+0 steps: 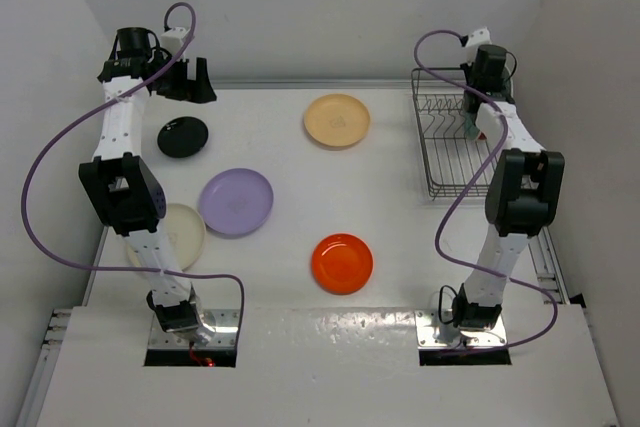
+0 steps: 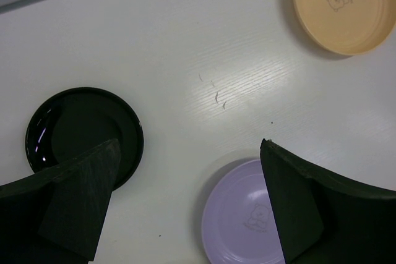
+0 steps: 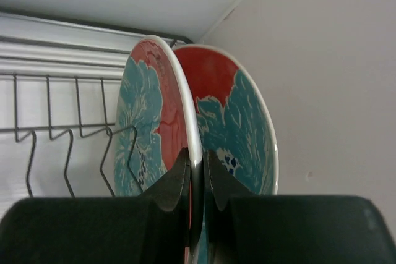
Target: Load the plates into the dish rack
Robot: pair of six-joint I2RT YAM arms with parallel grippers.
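Right wrist view shows the right gripper (image 3: 197, 168) pinched shut on a red plate (image 3: 151, 109) by its rim, upright just beside its twin (image 3: 241, 122) in the rack (image 1: 440, 142) at the tabletop's far right corner, while the left gripper (image 2: 189, 143) hangs wide open and empty, with black (image 1: 183, 136), tan (image 1: 337, 120), lavender (image 1: 236, 201), cream (image 1: 188, 232) and orange (image 1: 342, 263) plates unloaded.

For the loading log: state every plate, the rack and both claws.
Left claw, open.
Right claw, shut on red plate.
Red plate, upright in dish rack.
Second red plate, upright beside it.
Black plate, lying flat.
Lavender plate, lying flat.
Tan-yellow plate, lying flat.
Cream plate, lying flat.
Orange plate, lying flat.
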